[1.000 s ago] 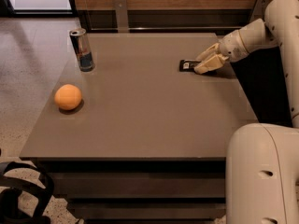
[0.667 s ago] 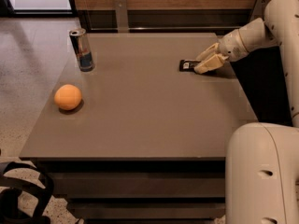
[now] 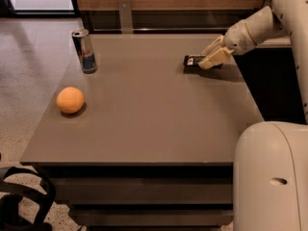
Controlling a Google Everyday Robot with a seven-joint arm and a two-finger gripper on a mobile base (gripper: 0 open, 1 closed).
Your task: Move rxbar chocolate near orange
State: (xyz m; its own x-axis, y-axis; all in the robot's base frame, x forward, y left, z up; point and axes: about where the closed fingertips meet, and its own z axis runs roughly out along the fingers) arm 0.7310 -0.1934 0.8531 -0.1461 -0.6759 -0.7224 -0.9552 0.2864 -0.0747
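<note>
The rxbar chocolate [image 3: 191, 60], a flat black wrapper with a white label patch, is held just above the table at the far right. My gripper [image 3: 210, 56] reaches in from the right and sits low over the bar's right end. Its cream fingers [image 3: 215, 59] are closed on the bar's right end and hide that end. The orange [image 3: 70, 100] rests on the table near the left edge, far from the bar and the gripper.
A silver-and-blue can [image 3: 85, 51] stands upright at the table's far left corner, behind the orange. The brown table [image 3: 154, 129] ends in a front edge near my white base [image 3: 272, 177]. A wooden wall and a dark ledge run behind the table.
</note>
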